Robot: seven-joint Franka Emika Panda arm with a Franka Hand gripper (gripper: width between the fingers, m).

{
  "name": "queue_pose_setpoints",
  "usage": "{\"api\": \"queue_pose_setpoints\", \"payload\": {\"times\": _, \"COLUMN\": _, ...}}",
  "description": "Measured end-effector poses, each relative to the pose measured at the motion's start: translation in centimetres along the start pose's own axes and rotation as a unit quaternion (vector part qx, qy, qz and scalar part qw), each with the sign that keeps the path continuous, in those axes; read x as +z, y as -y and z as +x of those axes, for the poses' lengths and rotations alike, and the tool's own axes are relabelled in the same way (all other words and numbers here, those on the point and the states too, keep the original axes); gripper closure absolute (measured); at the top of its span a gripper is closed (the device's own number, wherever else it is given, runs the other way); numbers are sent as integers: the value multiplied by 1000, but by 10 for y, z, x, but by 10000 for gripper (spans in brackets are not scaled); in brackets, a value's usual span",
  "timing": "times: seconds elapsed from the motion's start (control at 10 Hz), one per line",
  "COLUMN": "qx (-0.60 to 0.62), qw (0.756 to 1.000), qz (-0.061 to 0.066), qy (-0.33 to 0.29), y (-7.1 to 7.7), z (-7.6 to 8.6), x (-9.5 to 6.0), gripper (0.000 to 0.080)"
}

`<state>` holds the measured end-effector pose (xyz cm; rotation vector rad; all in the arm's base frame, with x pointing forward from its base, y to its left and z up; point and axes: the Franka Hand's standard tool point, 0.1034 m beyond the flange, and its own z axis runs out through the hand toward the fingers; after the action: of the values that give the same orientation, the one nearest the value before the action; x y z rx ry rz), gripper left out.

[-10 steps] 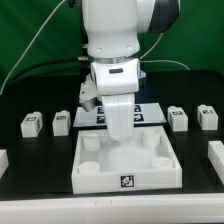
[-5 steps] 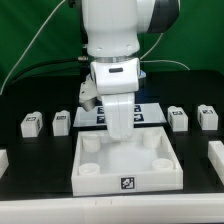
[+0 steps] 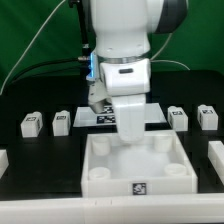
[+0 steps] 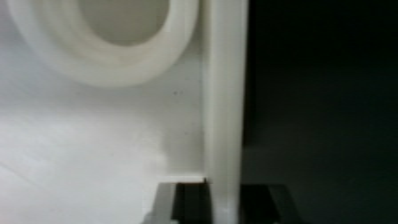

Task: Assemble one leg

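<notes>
At scene centre, tool clamps panel back wall; both shifted toward exterior view's right since earlier.

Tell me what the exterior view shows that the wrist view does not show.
Only the exterior view: the white robot arm, four small white tagged plastic legs in a row, the flat white marker board. Only the wrist view: the gripper, its dark fingers flanking the rim wall beside a round socket. Both: the large white square rimmed panel.
</notes>
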<state>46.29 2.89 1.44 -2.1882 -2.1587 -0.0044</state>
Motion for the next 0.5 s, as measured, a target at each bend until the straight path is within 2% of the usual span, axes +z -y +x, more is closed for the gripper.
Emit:
{"api": "queue_pose_setpoints", "payload": {"times": 0.3, "qx": 9, "qw": 1000, "qz": -10, "qy": -10, "y": -17, "z": 27, "x": 0, "gripper": 739}}
{"api": "queue_pose_setpoints", "payload": {"times": 0.5, "qx": 4, "qw": 1000, "qz": -14, "qy": -13, "y": -20, "z": 35, "x": 1, "gripper": 739}}
